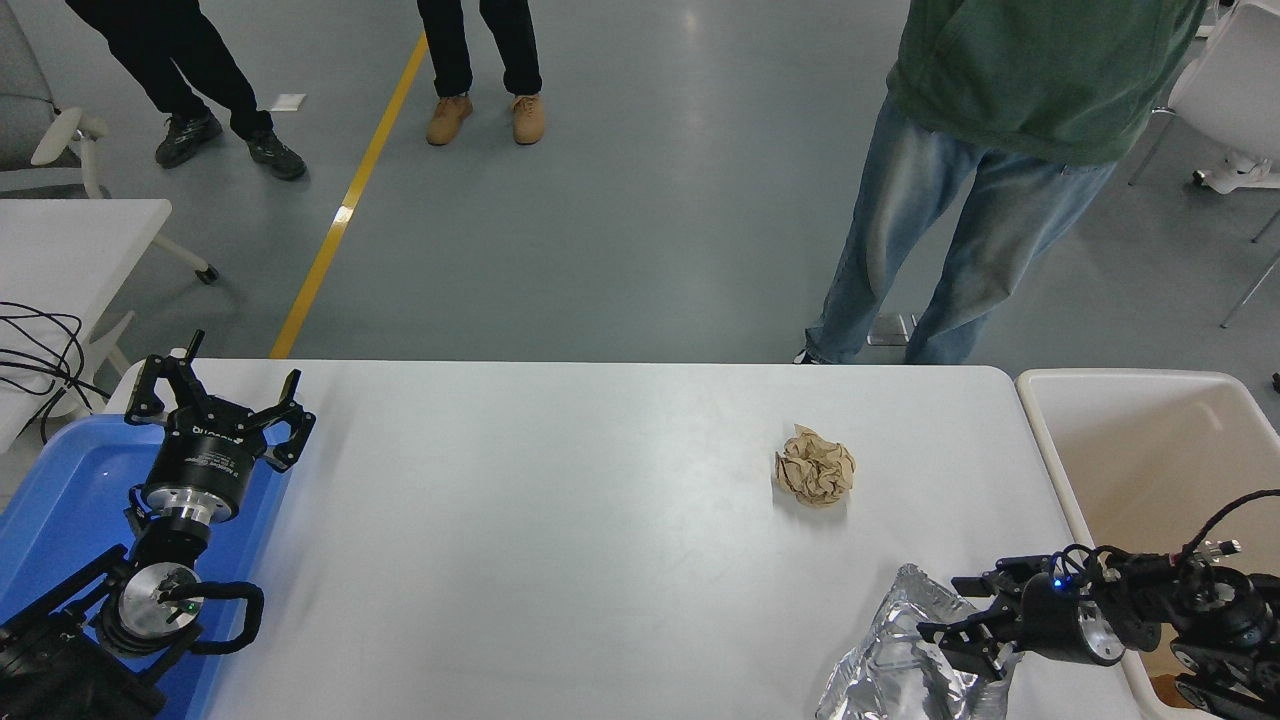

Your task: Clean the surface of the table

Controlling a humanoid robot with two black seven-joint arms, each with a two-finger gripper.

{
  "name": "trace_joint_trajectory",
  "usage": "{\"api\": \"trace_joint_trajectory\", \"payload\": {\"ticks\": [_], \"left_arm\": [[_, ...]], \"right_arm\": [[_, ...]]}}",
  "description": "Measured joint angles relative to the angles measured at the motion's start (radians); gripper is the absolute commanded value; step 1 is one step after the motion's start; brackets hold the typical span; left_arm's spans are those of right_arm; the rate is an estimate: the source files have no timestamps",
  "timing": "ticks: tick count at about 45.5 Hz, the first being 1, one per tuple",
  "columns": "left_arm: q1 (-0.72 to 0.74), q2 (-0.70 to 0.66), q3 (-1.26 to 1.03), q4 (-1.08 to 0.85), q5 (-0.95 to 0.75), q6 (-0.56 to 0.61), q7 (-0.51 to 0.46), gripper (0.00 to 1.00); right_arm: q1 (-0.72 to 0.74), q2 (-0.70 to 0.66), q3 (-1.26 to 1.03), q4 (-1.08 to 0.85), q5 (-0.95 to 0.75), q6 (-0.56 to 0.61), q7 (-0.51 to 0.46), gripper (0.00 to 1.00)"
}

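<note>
A: Head view showed the worktop stretching wide across the middle, not yet clean. A brown paper ball lay right of centre, a foil bag at the near right edge.

B: And the hands?

A: Right hand was half closed, reaching at the bag's right side, holding nothing. Left hand sat open over the blue tray. Bin waited on the right.

B: Any writing?

A: Lettering on the left wrist, too small to read.
</note>
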Motion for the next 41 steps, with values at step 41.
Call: {"api": "trace_joint_trajectory", "payload": {"ticks": [41], "left_arm": [[0.0, 0.0, 0.0, 0.0, 0.0, 0.0, 0.0, 0.99]], "right_arm": [[0.041, -0.013, -0.028, -0.007, 0.017, 0.069, 0.008, 0.0]]}}
